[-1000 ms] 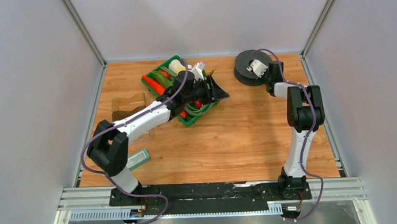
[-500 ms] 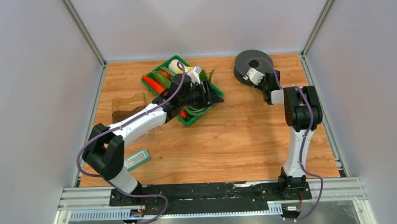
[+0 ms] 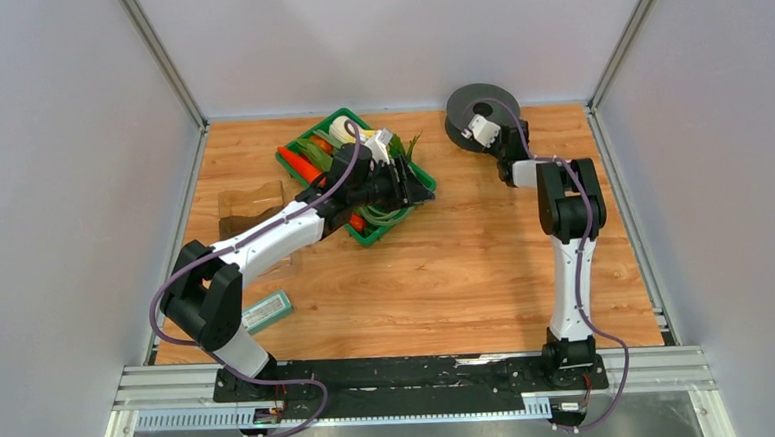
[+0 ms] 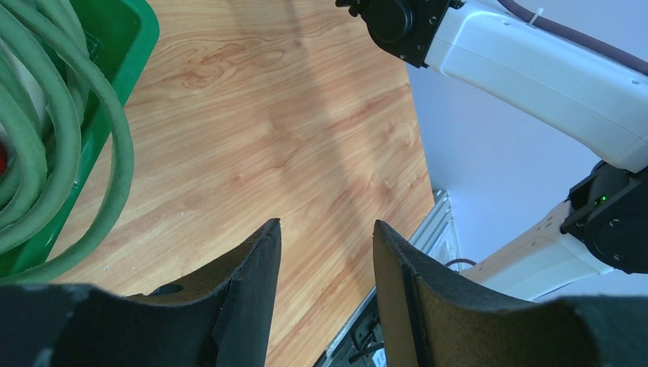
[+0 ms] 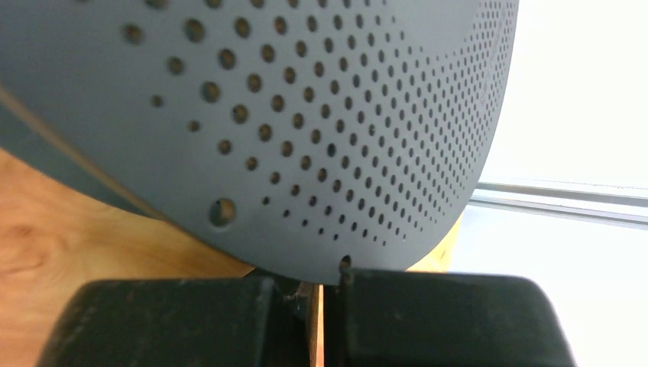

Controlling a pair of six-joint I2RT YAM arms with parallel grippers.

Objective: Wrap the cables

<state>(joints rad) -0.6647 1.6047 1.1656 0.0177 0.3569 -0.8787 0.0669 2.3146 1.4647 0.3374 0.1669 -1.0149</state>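
Dark grey perforated plastic fills the right wrist view: the spool [image 5: 306,115], which in the top view stands at the upper right of the wooden table [image 3: 466,264]; the right gripper [image 5: 317,306] sits at its lower rim, clenched to a slit, though on what I cannot tell; the left gripper [image 4: 325,252] hangs released and empty over bare wood, beside the green tray [image 4: 130,38] at the upper left of its own view; the red wire is too thin to find anywhere; no windings show, so the wrapping looks largely undone.
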